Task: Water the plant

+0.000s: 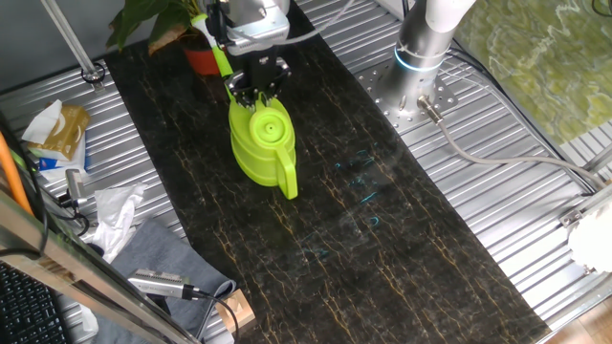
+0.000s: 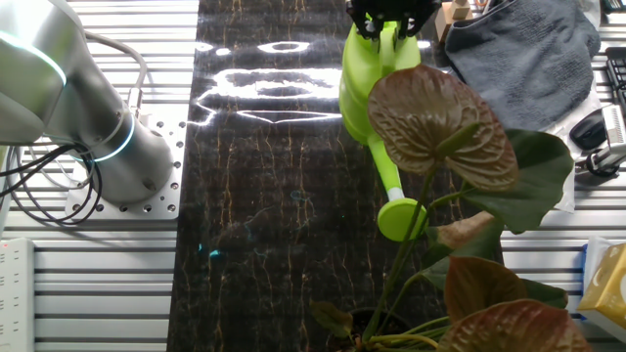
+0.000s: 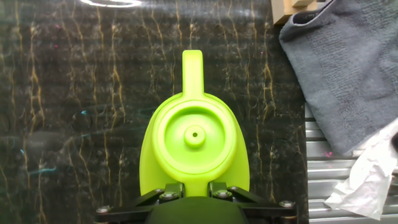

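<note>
The claw [image 1: 256, 93] hangs directly above the lime-green watering can [image 1: 261, 143], which is held upright above the dark marbled table [image 1: 382, 239]. In the hand view the fingers [image 3: 165, 194] sit at the near rim of the can's top, straddling what looks like the root of the spout or the upper handle bar, and they hold the can by it. The plant [image 1: 158, 24] sits in its red-orange pot [image 1: 203, 59] at the far end of the table, just beyond the can, and the other fixed view shows the can's long spout with its round rose [image 2: 402, 217] reaching towards the broad leaves [image 2: 438, 125]. To judge by this, the step in hand is the carrying of the can; no pouring has begun, since the can is level. The next move calls for a shift and a tilt that brings the rose over the pot without pushing into the leaves. A grey cloth [image 3: 348, 81] and crumpled white paper [image 3: 367, 180] lie off the table's dark surface to one side, apart from the can.
</note>
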Robot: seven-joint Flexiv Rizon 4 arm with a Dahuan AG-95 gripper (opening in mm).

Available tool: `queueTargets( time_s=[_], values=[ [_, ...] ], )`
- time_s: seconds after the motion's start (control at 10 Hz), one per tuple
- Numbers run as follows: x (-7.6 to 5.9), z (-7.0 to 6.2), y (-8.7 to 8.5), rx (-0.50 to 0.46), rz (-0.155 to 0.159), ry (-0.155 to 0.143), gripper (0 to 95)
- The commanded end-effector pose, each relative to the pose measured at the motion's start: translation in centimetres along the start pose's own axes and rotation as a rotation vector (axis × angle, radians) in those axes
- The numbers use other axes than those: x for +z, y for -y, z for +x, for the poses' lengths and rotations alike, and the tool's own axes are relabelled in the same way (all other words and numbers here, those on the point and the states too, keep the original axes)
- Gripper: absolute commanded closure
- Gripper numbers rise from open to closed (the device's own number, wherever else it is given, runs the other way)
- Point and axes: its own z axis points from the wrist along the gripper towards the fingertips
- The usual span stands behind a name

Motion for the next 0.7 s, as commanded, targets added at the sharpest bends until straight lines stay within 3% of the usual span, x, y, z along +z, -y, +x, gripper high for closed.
queueTargets(
  time_s=[0.1,0.7],
  values=[
    [-0.79,0.22,-0.25,-0.005,0.007,-0.002,95.0],
    [-0.16,1.0,-0.91,-0.031,0.019,0.005,95.0]
  ],
)
